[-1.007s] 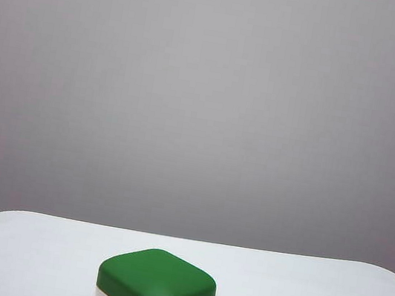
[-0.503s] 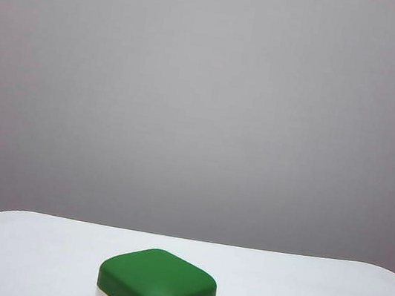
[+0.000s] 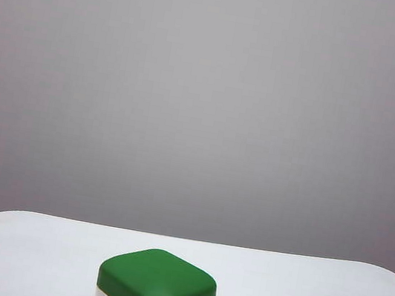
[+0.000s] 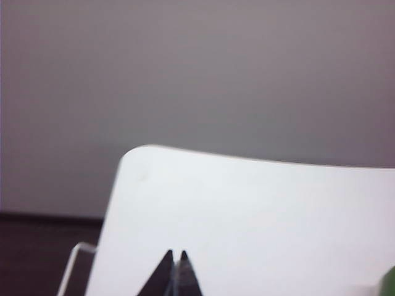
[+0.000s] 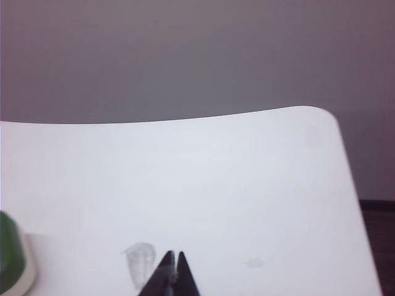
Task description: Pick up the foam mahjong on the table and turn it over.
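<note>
The foam mahjong [image 3: 156,286] rests on the white table [image 3: 310,293] near its front edge, dark green half up, white half underneath. Neither gripper appears in the exterior view. In the left wrist view my left gripper [image 4: 176,254] is shut and empty above the table [image 4: 247,209], with only a sliver of the mahjong [image 4: 390,280] showing at the frame's edge. In the right wrist view my right gripper [image 5: 174,253] is shut and empty over the table [image 5: 216,172], well apart from the mahjong [image 5: 11,256] at the frame's side.
A plain grey wall [image 3: 204,104] stands behind the table. Rounded table corners [image 4: 139,154] [image 5: 318,117] show in both wrist views, with dark floor [image 4: 37,253] beyond. Faint smudges [image 5: 141,259] mark the tabletop near my right gripper.
</note>
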